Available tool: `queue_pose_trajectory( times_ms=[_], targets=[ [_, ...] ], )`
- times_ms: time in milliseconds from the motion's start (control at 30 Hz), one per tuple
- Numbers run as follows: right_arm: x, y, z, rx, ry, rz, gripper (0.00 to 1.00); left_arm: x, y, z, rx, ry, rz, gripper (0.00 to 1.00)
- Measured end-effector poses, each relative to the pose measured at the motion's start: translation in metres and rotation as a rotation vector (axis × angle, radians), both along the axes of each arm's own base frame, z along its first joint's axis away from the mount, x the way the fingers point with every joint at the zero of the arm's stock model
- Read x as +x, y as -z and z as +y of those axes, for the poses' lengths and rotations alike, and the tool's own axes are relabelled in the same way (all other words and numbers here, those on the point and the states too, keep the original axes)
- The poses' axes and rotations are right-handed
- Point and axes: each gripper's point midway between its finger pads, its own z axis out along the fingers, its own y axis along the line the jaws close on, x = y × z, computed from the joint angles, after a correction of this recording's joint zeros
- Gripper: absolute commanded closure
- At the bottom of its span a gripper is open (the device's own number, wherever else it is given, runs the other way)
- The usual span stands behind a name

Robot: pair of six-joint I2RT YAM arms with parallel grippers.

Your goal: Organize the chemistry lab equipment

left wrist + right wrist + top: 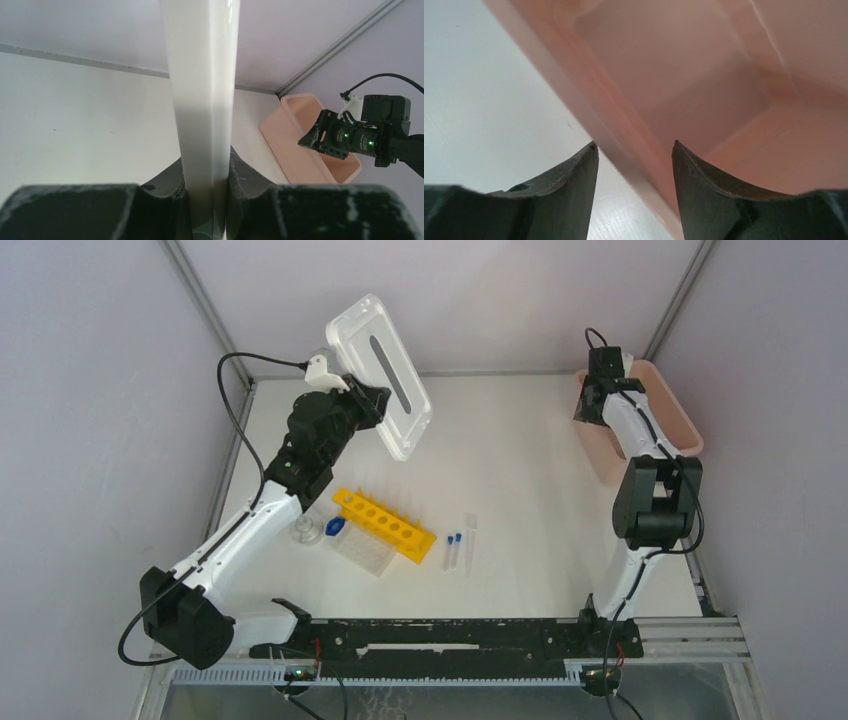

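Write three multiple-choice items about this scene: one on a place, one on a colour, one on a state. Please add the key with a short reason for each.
1. Where does the pink box stand?
A. at the far right of the table
B. beside the left arm's base
C. under the tube rack

2. What colour is the tube rack?
A. blue
B. yellow
C. pink

3. In what state is the white lid?
A. closed on the box
B. lying flat on the table
C. held up in the left gripper

Key:
1 A: the top view shows the box at the far right edge, with the right gripper at its wall.
2 B: the rack is plainly yellow.
3 C: the left wrist view shows the fingers clamped on the lid's edge.
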Motion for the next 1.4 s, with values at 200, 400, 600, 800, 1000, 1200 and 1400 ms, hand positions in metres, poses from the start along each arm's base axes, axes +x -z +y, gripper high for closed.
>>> queue_pose_trajectory(
  times_ms=[200, 400, 600, 800, 1000, 1200, 1400],
  targets=[
    [0.0, 0.015, -0.002, 0.039, -0.009, 0.031, 0.65, 0.0, 0.0, 0.0, 0.0, 0.0, 0.0, 1.0],
    [0.007, 0.015, 0.014, 0.07, -0.046, 0.02, 0.89, 0.001, 0.0, 0.002, 0.001, -0.011, 0.0, 1.0],
    [0.011, 0.014, 0.044, 0.067, -0.127, 0.018, 0.9, 0.003, 0.002, 0.007, 0.017, -0.041, 0.001, 1.0],
    [0.013, 0.014, 0.111, 0.074, -0.278, 0.014, 0.92, 0.004, 0.006, 0.017, 0.045, -0.088, 0.018, 1.0],
    [0.002, 0.013, 0.181, 0.094, -0.418, 0.016, 0.94, -0.002, -0.002, 0.033, 0.062, -0.148, 0.01, 1.0],
    [-0.008, 0.006, 0.262, 0.111, -0.571, -0.003, 0.95, -0.008, -0.014, 0.051, 0.077, -0.22, -0.01, 1.0],
    [-0.026, 0.006, 0.324, 0.145, -0.695, -0.013, 0.98, -0.015, -0.021, 0.072, 0.093, -0.31, -0.019, 1.0]
  ],
)
